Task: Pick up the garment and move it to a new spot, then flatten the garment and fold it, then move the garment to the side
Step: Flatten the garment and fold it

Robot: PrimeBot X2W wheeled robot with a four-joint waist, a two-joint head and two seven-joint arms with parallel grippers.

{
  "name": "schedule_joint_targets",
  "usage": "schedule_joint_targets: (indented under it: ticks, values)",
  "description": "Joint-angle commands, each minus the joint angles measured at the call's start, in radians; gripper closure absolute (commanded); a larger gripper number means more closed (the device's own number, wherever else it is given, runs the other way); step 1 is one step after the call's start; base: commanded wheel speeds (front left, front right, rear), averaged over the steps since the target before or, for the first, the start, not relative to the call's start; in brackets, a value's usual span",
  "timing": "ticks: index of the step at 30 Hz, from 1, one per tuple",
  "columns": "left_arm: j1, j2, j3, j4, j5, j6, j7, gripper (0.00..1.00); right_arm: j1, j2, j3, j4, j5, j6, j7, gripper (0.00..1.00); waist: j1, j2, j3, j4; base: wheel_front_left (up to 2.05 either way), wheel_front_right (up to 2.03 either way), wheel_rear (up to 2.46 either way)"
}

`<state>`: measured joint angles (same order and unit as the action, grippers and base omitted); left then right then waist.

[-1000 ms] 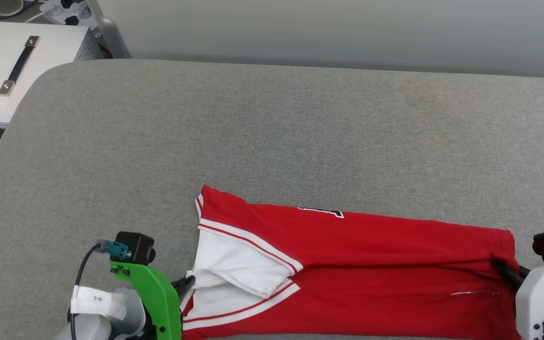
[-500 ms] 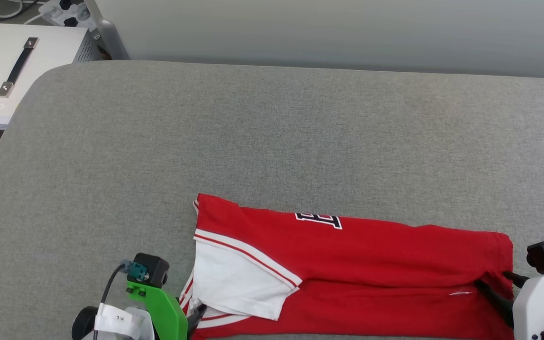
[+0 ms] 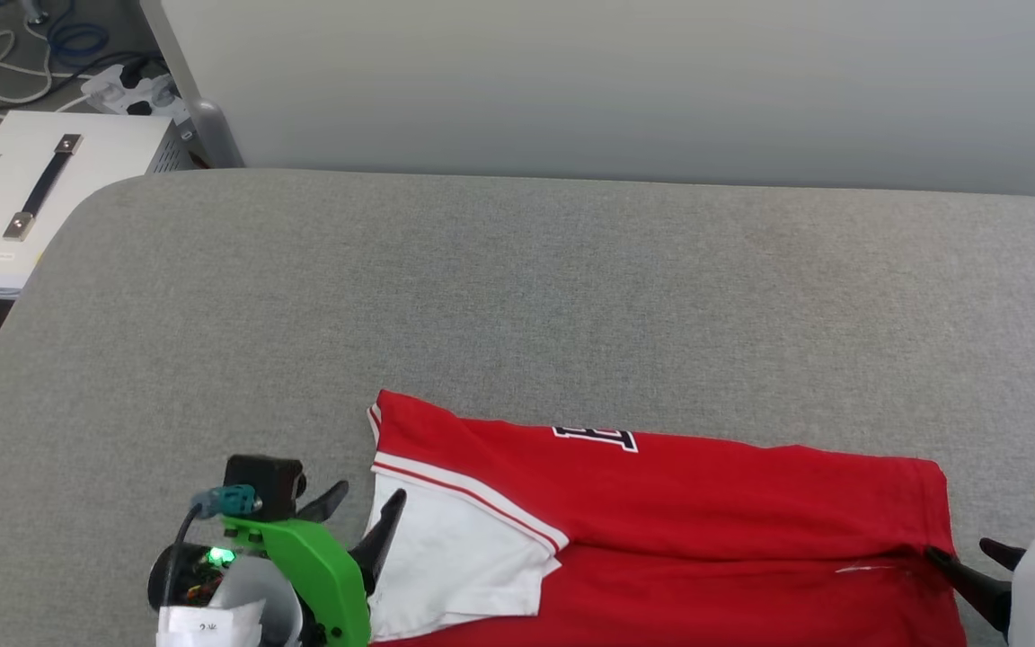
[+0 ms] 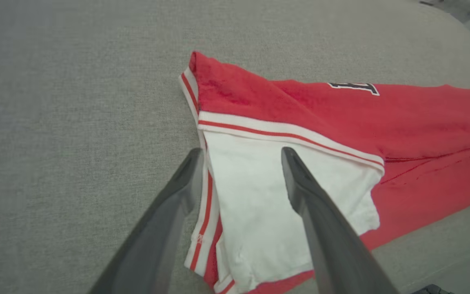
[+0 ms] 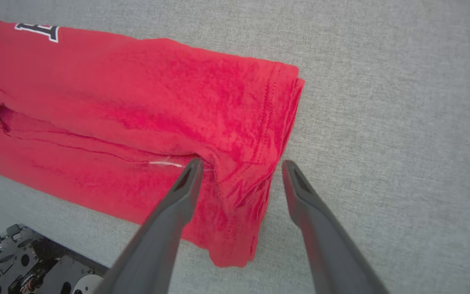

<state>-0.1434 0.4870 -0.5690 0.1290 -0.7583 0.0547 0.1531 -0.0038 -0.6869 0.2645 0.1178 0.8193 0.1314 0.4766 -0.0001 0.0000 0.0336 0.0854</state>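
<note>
The garment (image 3: 706, 503), a red jersey with a white sleeve and black lettering, lies folded lengthwise along the near edge of the grey table (image 3: 517, 288). My left gripper (image 3: 367, 496) is open at the garment's sleeve end. In the left wrist view the left gripper (image 4: 242, 152) straddles the striped edge of the white sleeve (image 4: 259, 196), with one finger over the sleeve and the other over bare table. My right gripper (image 3: 959, 550) is open at the hem end. In the right wrist view the right gripper (image 5: 242, 163) spans the garment's (image 5: 157, 90) wrinkled hem corner without gripping it.
A white box with a black handle (image 3: 32, 198) stands off the table's left corner, with a power strip and cables (image 3: 131, 90) behind it. A pale wall runs along the table's far side. The robot's wheeled base (image 5: 10, 253) shows below the table's near edge.
Both grippers were shut on the garment's ends and have opened, letting the cloth go. The upper fold has settled flat. The head camera has tilted, so the whole picture sits lower.
</note>
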Motion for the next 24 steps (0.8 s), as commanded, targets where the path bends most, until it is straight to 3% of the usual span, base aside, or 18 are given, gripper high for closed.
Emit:
schedule_joint_targets:
  ticks: [1, 12, 19, 24]
  values:
    - [0.008, -0.025, 0.03, -0.024, 0.019, 0.015, -0.088, 0.0, 0.033, 0.033, -0.077, -0.03, -0.001, -0.001, 0.069, 0.0, 0.0001, 0.0, -0.008, 0.002, 0.0, 0.0, 0.0]
    - [-0.024, -0.061, 0.065, 0.009, 0.146, 0.013, -0.382, 0.0, 0.049, 0.228, -0.366, -0.093, -0.133, -0.001, 0.306, 0.0, 0.0001, 0.0, 0.027, 0.022, 0.0, 0.0, 0.0]
    - [-0.034, -0.116, 0.144, -0.026, 0.327, -0.002, -0.414, 0.0, 0.007, 0.371, -0.507, -0.109, -0.226, -0.001, 0.407, 0.0, 0.0001, 0.0, 0.071, 0.041, 0.0, 0.0, 0.0]
    - [-0.004, -0.174, 0.228, -0.087, 0.433, -0.048, -0.415, 0.0, -0.013, 0.402, -0.553, -0.095, -0.262, -0.001, 0.437, 0.0, 0.0001, 0.0, 0.101, 0.054, 0.0, 0.0, 0.0]
